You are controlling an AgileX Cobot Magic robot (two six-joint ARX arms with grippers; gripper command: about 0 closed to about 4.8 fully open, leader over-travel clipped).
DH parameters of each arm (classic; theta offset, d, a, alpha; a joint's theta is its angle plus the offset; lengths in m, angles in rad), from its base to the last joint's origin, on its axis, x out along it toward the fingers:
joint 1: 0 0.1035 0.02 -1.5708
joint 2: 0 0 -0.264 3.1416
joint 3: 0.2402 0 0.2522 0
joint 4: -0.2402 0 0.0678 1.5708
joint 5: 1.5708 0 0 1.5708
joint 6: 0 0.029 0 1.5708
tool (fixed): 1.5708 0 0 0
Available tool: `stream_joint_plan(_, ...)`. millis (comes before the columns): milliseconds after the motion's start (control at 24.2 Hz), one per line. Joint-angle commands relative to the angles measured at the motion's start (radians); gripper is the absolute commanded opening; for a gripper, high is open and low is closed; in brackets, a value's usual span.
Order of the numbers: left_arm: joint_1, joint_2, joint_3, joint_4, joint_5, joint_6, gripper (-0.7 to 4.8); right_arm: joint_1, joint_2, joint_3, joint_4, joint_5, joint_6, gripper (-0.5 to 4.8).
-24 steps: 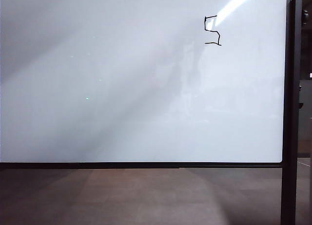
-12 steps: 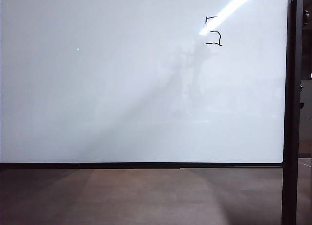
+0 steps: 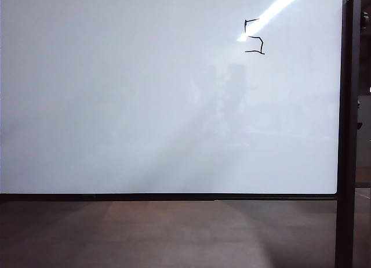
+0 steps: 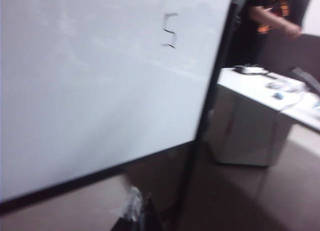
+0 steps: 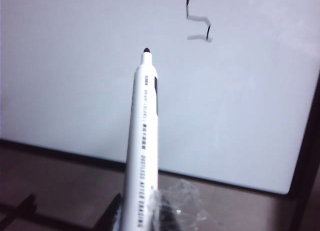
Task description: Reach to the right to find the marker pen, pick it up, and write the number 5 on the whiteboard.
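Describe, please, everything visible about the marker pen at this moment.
The marker pen is a slim white cylinder, plastic by its look, with small dark print along the barrel and an uncapped black tip. The right hand is shut on its lower end. It points toward the whiteboard, its tip below and beside the number 5; contact cannot be judged.
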Motion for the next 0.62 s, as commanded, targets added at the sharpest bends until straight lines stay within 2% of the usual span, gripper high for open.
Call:
stream_joint_plan(41,-0.001,-0.001,-0.17,0.177,0.017,-0.161,-0.05,0.002,-0.004,-0.074,0.017,-0.008,0.032,-0.06)
stream_joint_plan(165,-0.001,-0.001,-0.321,0.237,0.016,-0.177,-0.05,0.002,-0.011,-0.126,0.021,-0.007,0.033,-0.06)
stream_joint_plan(248,-0.001,-0.002,-0.365,0.238,0.01,-0.118,-0.05,0.002,-0.014,-0.14,0.029,-0.006,0.032,-0.06)
stream_joint_plan(413,-0.001,-0.001,-0.396,0.228,0.006,-0.058,-0.05,0.002,-0.016,-0.182,0.032,0.022,0.029,-0.06)
stream_joint_plan(620,-0.001,-0.002,-0.396,0.211,0.016,-0.067,-0.05,0.001,-0.016,-0.254,0.05,0.026,0.03,-0.06)
